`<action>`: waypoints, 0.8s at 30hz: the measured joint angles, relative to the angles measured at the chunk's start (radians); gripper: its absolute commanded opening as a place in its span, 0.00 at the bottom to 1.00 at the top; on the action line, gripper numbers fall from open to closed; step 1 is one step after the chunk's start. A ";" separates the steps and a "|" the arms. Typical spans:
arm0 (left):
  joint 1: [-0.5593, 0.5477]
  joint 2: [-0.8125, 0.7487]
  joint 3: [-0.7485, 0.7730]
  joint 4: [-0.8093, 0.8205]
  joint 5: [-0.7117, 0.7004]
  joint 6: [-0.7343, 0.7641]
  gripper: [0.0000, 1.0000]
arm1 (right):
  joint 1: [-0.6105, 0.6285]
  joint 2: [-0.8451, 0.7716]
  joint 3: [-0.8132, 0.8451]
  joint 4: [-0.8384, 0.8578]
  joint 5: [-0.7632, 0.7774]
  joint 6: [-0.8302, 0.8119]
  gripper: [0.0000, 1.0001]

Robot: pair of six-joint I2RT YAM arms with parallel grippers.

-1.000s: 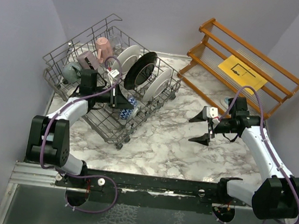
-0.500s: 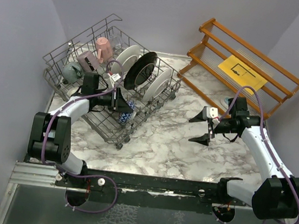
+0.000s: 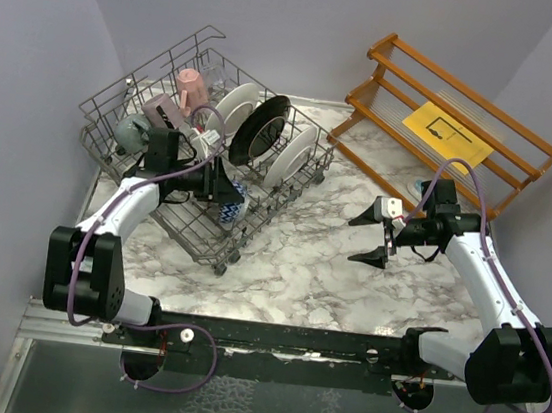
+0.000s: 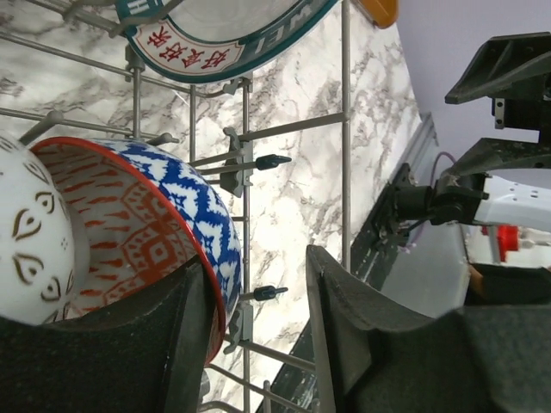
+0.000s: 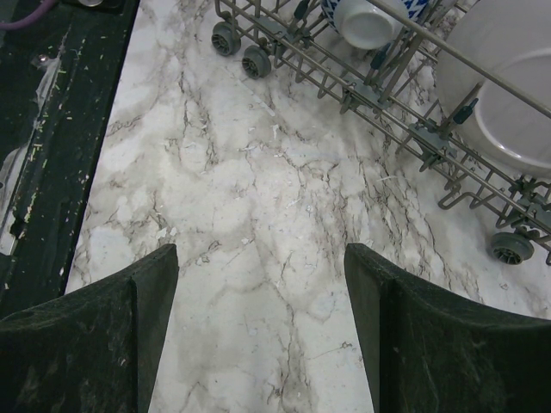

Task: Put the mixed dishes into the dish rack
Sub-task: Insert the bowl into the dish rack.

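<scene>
Left gripper (image 4: 258, 262) released, jaws apart at the rim of the red-and-blue patterned bowl (image 4: 146, 215) on the grey wire dish rack's (image 3: 189, 221) near side, upright white plates (image 3: 290, 155) crowding just beyond, right gripper (image 5: 258, 249) spread wide above the marble table (image 3: 300, 260).

left gripper (image 4: 251, 284): jaws have parted, outer finger now off the bowl (image 4: 129, 215) rim | left arm (image 3: 119, 210): elbow swung slightly outward, wrist eased leftward
</scene>
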 measured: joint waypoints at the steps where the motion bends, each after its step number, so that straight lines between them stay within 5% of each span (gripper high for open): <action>1: 0.000 -0.019 0.005 -0.014 -0.019 0.003 0.47 | 0.000 0.000 0.000 0.000 0.000 0.000 0.77; 24: 0.000 -0.152 0.006 -0.080 -0.130 0.032 0.47 | 0.000 0.000 0.000 -0.002 0.000 0.000 0.78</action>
